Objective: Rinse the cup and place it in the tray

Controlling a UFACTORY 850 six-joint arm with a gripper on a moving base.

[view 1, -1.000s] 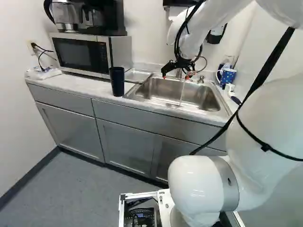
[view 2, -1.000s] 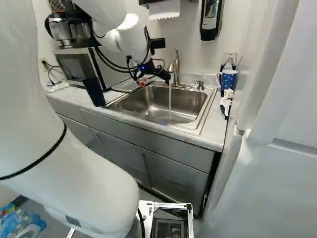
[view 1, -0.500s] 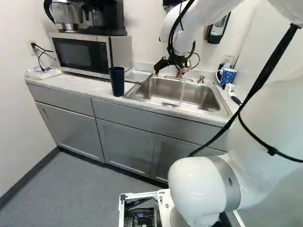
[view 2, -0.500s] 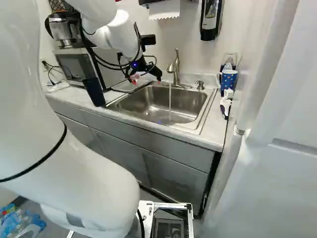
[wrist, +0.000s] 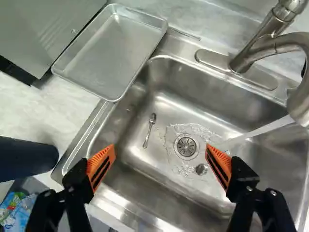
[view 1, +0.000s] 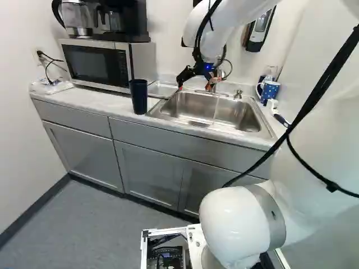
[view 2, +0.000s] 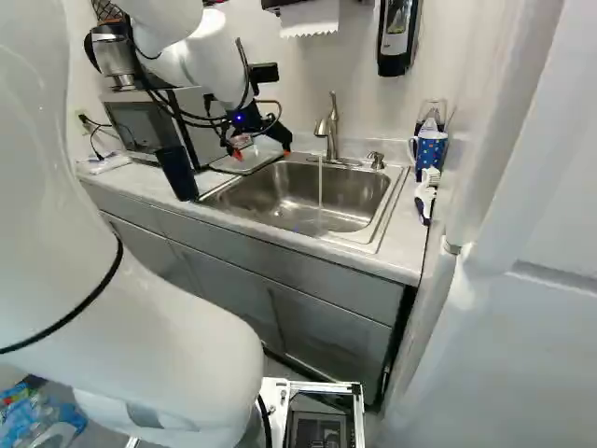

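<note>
Water on, cup ungripped.
Left base view: the dark cup (view 1: 138, 96) stands upright on the counter (view 1: 104, 101) beside the sink (view 1: 179, 106); grasping and placing remain, and probably rinsing.
Right base view: water (view 2: 320, 191) falls from the faucet (view 2: 333, 126); the cup stands near the counter's front edge, so a nudge could tip it off.
Wrist view: the gripper (wrist: 160, 146) has its fingers spread, holding nothing; the tray (wrist: 113, 53) sits between sink and microwave (wrist: 43, 29), which may tighten the approach.

Bright indoor light. White glare streaks the steel sink (wrist: 116, 206) along its rim, with softly shadowed inner walls.
</note>
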